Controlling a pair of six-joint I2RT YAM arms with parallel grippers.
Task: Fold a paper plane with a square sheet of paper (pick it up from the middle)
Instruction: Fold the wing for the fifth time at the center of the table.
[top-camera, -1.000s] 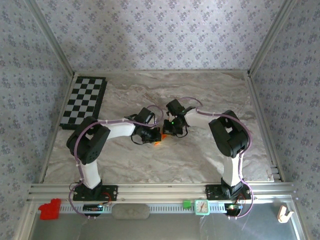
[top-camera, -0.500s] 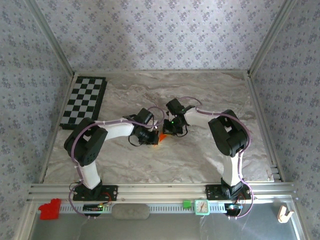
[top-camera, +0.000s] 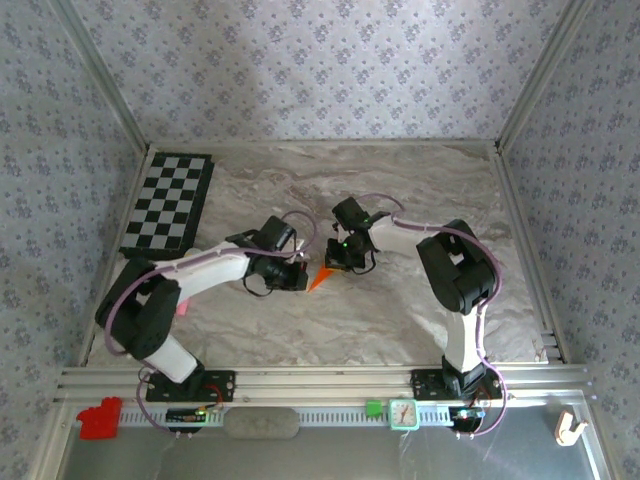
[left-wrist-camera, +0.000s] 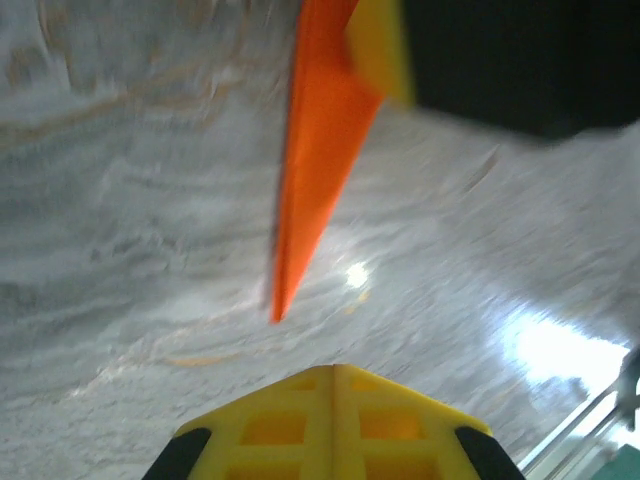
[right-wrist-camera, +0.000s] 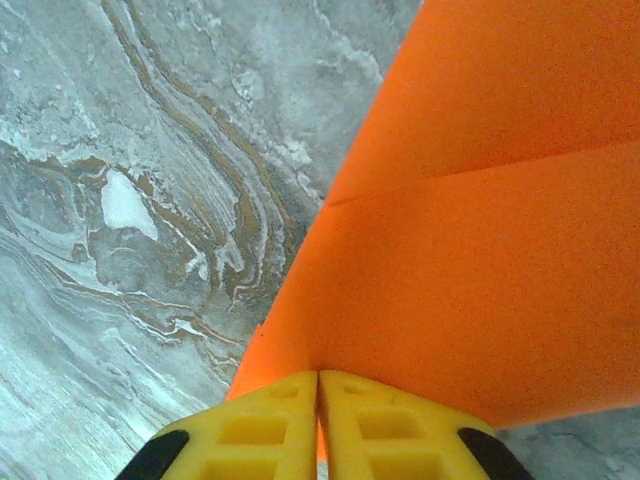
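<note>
1. Yellow-fingered left gripper (left-wrist-camera: 334, 372) first: clenched on nothing, just short of the tip of the thin bright orange paper folded to a narrow point (left-wrist-camera: 315, 150); part the fingers before closing in
2. Find the orange paper between the two grippers, over the middle of the grey marbled table (top-camera: 400, 320), tip toward the left; touching the marble or not, cannot tell; pinch flat near the tip, along the fold line, never across a loose flap
3. Leave the right gripper (right-wrist-camera: 318, 378) clamped on the narrowing part of the orange paper; pull only gently against that hold to avoid tearing or skewing the fold
</note>
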